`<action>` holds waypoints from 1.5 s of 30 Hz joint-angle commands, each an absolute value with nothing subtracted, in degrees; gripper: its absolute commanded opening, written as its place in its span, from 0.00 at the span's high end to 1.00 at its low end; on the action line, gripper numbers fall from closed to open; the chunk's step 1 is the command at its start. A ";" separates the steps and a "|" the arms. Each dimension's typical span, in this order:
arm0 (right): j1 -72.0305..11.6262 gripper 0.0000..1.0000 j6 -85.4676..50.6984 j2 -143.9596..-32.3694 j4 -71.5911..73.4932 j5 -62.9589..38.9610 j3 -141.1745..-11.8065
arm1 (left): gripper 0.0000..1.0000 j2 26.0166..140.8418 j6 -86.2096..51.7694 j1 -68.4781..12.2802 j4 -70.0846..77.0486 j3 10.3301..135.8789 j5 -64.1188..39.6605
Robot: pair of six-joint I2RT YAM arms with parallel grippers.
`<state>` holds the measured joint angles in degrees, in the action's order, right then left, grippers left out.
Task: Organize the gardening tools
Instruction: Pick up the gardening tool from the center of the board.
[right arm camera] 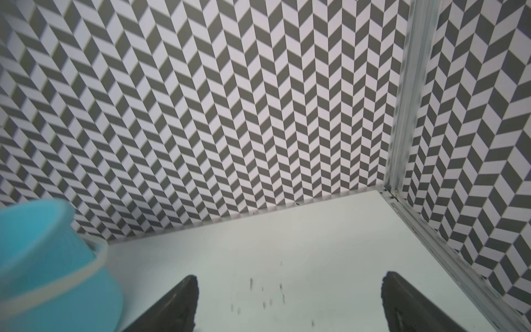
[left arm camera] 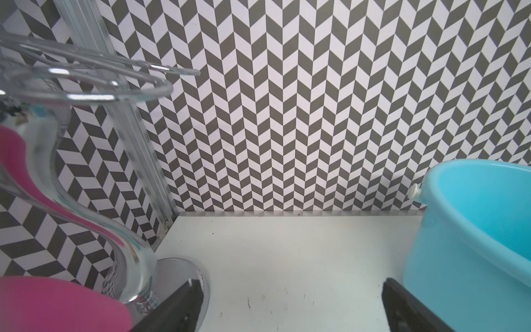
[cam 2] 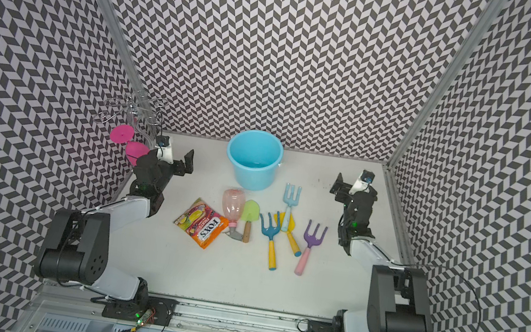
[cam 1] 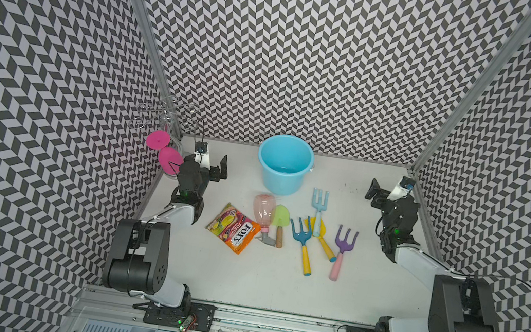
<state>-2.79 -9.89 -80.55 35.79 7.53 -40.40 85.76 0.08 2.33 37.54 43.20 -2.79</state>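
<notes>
Nothing was picked up yet. The left gripper (cam 1: 220, 170) and the right gripper (cam 1: 374, 192) both had their jaws spread wide and empty. They sat at the table's 10 and 2 o'clock, either side of the light blue plastic bucket (cam 1: 281, 183) at 12. The right wrist view showed only bare white table (right arm camera: 287, 244) between the fingers.

All the gear lay loose mid-table, with none of it in the bucket. The bit that probably mattered for a first grab was the light blue plastic hand fork (cam 1: 319, 203). It lay at roughly 8 o'clock from the right gripper, nearer that arm than the left. Its long axis ran 12-to-6, tines at 12, and its handle rested over the yellow trowel with the orange handle (cam 1: 328, 249). The jaws would likely need to close across it, 9-to-3. The left arm was nearer the pink translucent spray bottle (cam 1: 264, 209), at its 4 o'clock.

Count:
- Three forks: the blue one, the teal fork with yellow handle (cam 1: 302, 242) and the purple fork with pink handle (cam 1: 340, 255).
- Two trowels: the yellow one and the green trowel with brown handle (cam 1: 280, 216).
- One bottle, one bucket and one orange FOX'S candy bag (cam 1: 233, 231).
</notes>
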 commanded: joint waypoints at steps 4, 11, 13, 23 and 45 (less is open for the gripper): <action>-0.31 0.01 -41.50 -77.18 12.86 -1.16 -47.89 | 0.00 88.88 -0.58 10.83 22.10 50.54 -1.93; 1.23 0.00 -41.15 -79.62 11.25 -19.56 -51.58 | 0.00 96.35 -0.58 14.60 39.91 45.54 -1.93; 0.19 0.00 -39.22 -79.34 8.54 -19.28 -52.46 | 0.00 92.29 -0.58 12.61 34.88 44.56 -1.93; -5.91 0.00 -34.18 -78.11 4.16 -15.14 -52.94 | 0.02 86.06 -40.31 4.69 20.27 47.90 -30.02; -15.77 0.14 -25.39 -84.68 -12.27 -11.99 -58.62 | 0.05 84.21 -40.24 0.48 30.40 45.40 -35.95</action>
<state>-14.68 -27.20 -82.78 -9.91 -13.41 -58.37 83.72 -37.15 0.80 26.79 44.95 -29.19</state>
